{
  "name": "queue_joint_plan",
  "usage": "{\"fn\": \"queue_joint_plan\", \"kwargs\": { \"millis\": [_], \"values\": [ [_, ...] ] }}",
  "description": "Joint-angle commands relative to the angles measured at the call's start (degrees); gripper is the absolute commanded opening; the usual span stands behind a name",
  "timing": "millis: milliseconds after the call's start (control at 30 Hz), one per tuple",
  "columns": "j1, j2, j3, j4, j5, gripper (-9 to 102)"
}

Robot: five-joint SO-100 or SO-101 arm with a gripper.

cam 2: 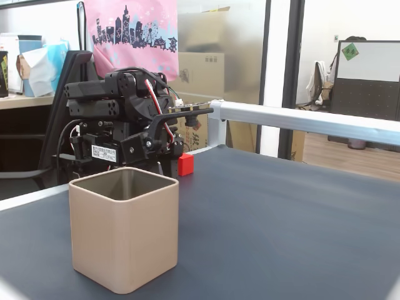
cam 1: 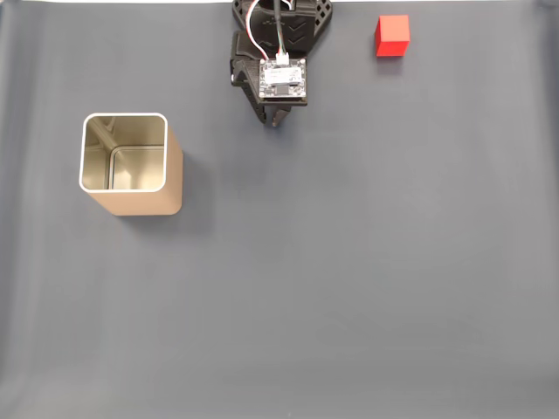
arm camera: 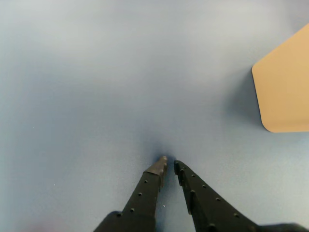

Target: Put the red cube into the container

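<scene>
Black plastic jaws (arm camera: 168,164) stood nearly closed, tips a sliver apart with only bare desk between them, gripping nothing; you saw this best in the wrist view. In a fixed view from above, the jaws (cam 1: 276,120) sat folded back near the top edge, pointing down the picture toward the open middle of the grey desk (cam 1: 367,279).

Key relation for your next move: the red cube (cam 1: 392,36) lay to the right of the jaws in that view and a little farther toward the top edge, so behind the tips rather than ahead of them. You would likely have had to swing the arm right and open the jaws before descending. The cube sat roughly square to the picture edges, with no long axis to favour; any pair of opposite faces would serve.

The container (cam 1: 131,163) stood upright on the opposite side, left of and below the jaws in that view, well apart from the cube, mouth open and empty. Its tan wall (arm camera: 285,87) entered the wrist view at right.

In another fixed view, the cube (cam 2: 185,164) rested on the desk just beside the arm's base, beyond the container (cam 2: 124,234).

Count: one arm, one cube, one container.
</scene>
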Motion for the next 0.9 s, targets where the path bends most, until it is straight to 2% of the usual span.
{"fn": "queue_joint_plan", "kwargs": {
  "millis": [0,633,867],
  "values": [
    [-0.79,4.57,0.88,0.62,0.35,0],
    [-0.62,4.57,0.88,0.09,2.46,0],
    [-0.53,4.39,0.88,-11.78,5.8,0]
  ]
}}
